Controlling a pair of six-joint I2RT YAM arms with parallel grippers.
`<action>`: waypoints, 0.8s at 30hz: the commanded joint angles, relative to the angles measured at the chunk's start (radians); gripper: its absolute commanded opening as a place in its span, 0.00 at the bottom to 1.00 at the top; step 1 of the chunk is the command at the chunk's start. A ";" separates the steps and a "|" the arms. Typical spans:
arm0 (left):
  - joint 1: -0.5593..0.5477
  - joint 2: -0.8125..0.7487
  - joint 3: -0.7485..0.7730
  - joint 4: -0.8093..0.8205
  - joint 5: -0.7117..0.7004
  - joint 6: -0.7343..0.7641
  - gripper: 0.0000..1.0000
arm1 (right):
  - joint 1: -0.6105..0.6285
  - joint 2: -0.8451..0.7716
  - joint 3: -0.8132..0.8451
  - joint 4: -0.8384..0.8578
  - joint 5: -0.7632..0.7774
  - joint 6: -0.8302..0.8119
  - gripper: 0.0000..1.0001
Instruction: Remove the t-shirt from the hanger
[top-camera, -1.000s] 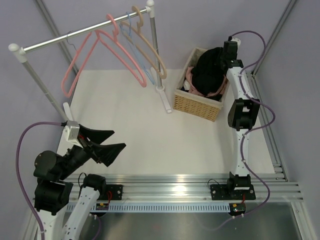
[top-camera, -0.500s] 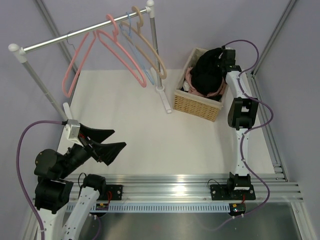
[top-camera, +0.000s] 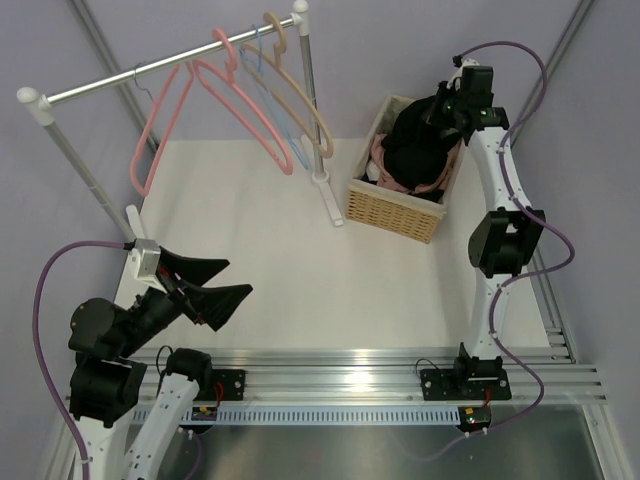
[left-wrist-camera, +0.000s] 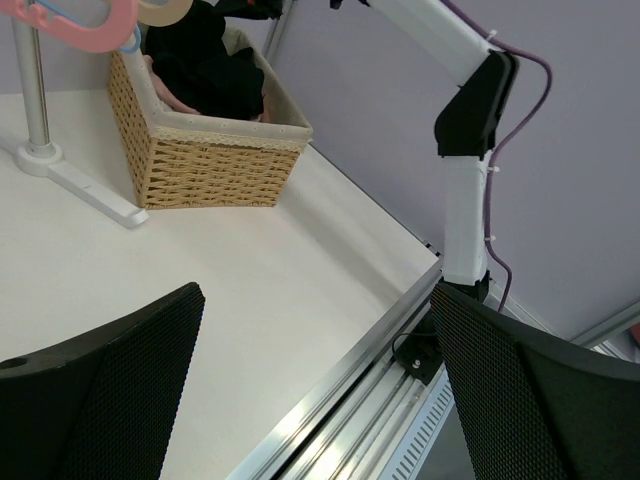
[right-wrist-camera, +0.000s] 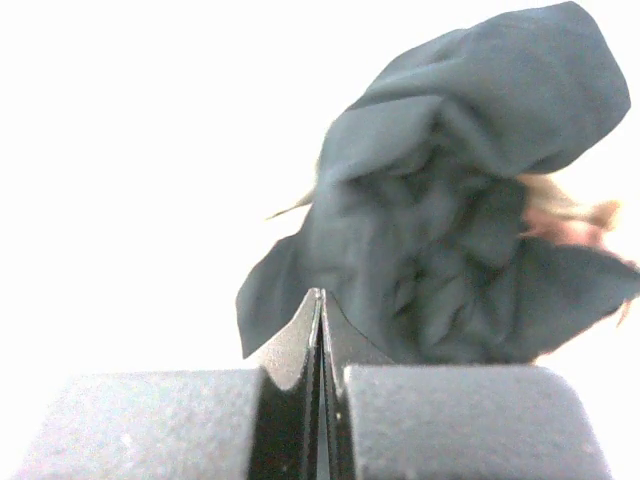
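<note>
My right tool (top-camera: 446, 106) hangs pinched shut, nothing between its tips, just over the far rim of the woven wicker basket (top-camera: 395, 215). The plain black cloth t-shirt (top-camera: 412, 150) lies bunched in that basket, directly below and toward my base. The thin pink plastic hanger (top-camera: 138, 165) hangs bare, well apart. My left tool (top-camera: 235, 278) gapes wide, far off.

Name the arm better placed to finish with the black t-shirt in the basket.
Right: the right pincer, shut, hangs over the basket at the t-shirt; the left pincer, open, sits far across the table.
</note>
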 joint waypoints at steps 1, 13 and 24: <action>0.002 -0.003 0.007 0.061 0.004 0.001 0.99 | 0.012 -0.128 -0.161 0.045 -0.103 0.048 0.00; 0.004 0.007 0.012 0.052 -0.033 -0.006 0.99 | 0.017 -0.380 -0.638 0.195 -0.107 0.077 0.00; 0.002 0.165 0.068 0.016 -0.139 0.124 0.99 | 0.135 -0.864 -0.810 0.031 0.110 0.082 0.40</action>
